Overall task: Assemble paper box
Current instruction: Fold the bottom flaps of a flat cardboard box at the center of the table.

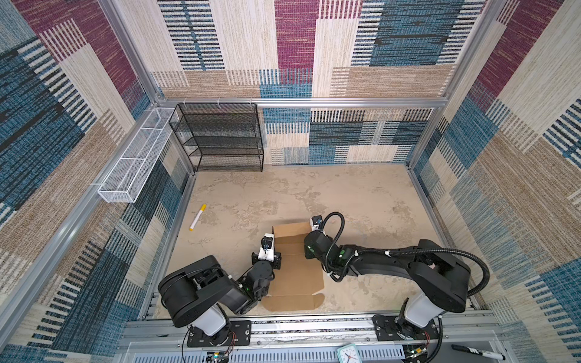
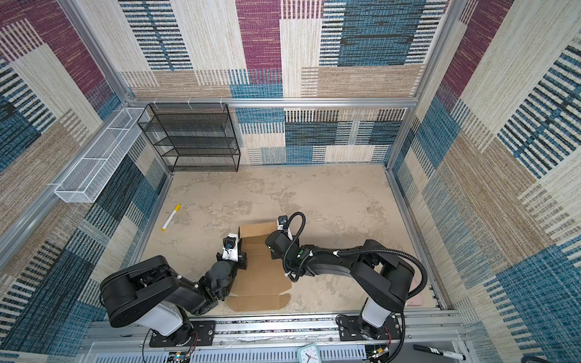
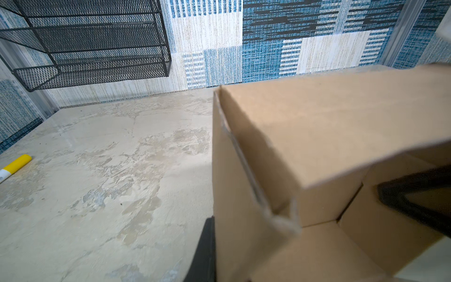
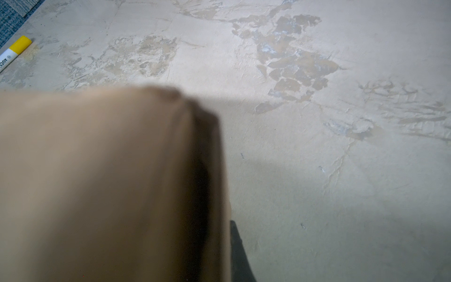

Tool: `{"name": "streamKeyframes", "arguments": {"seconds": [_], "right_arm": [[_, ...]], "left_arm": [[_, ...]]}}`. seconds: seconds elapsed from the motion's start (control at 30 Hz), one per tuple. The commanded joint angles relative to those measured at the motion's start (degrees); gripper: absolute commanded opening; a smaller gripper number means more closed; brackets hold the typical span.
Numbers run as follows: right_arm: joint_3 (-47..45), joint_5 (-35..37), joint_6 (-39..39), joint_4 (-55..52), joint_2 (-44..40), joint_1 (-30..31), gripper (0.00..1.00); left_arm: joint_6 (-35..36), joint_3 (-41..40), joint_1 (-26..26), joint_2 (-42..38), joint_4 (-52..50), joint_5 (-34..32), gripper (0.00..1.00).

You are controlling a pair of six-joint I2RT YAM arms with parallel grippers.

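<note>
The paper box (image 1: 298, 276) (image 2: 261, 276) is brown cardboard lying near the table's front middle, its base flat. Its far wall and side walls are folded up, and a rounded-tab flap lies flat at the front. My left gripper (image 1: 274, 251) (image 2: 239, 248) is shut on the box's left side wall. In the left wrist view one black finger (image 3: 205, 251) presses the outside of that wall (image 3: 244, 195). My right gripper (image 1: 309, 232) (image 2: 276, 231) is shut on the far right corner of the box. There a dark finger (image 4: 238, 251) lies against blurred cardboard (image 4: 97, 183).
A yellow-capped white marker (image 1: 197, 217) lies on the table's left. A black wire rack (image 1: 220, 138) stands at the back left, and a white mesh basket (image 1: 135, 157) hangs on the left wall. A small clock (image 1: 349, 353) and a black marker (image 1: 478, 352) lie on the front ledge.
</note>
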Motion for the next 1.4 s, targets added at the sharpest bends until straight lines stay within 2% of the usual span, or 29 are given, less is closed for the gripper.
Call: {"name": "streamKeyframes", "arguments": {"seconds": [0.0, 0.13, 0.33, 0.43, 0.67, 0.7, 0.77, 0.87, 1.37], "right_arm": [[-1.1, 0.0, 3.4, -4.8, -1.3, 0.1, 0.0], [-0.2, 2.7, 8.2, -7.6, -1.6, 0.0, 0.0], [6.2, 7.1, 14.4, -16.0, 3.2, 0.8, 0.0], [7.6, 8.9, 15.4, -17.7, 4.5, 1.7, 0.0], [4.8, 6.9, 14.9, -14.9, 1.7, 1.8, 0.0], [4.6, 6.6, 14.7, -14.7, 1.4, 1.8, 0.02], [3.3, 5.7, 13.8, -13.0, 0.1, 1.8, 0.17], [1.8, 5.3, 14.0, -12.1, -1.5, 1.7, 0.29], [-2.6, 1.0, 13.1, -5.8, -7.1, 1.7, 0.42]], "left_arm": [[1.7, 0.1, -0.5, -1.6, 4.2, -0.9, 0.0], [2.3, 0.0, -1.1, -2.6, 4.2, -1.8, 0.0], [2.9, 0.4, -1.9, -2.3, 4.2, -2.7, 0.0], [3.2, 0.3, -2.1, -2.6, 4.2, -3.1, 0.0], [3.7, 0.3, -2.3, -2.8, 4.2, -3.5, 0.0], [3.7, 0.3, -2.5, -2.8, 4.2, -3.6, 0.0], [3.7, 0.3, -2.5, -2.9, 4.2, -3.9, 0.0], [3.8, 0.1, -2.5, -3.1, 4.2, -4.1, 0.0], [4.3, 0.3, -2.7, -3.0, 4.2, -4.7, 0.0]]}}
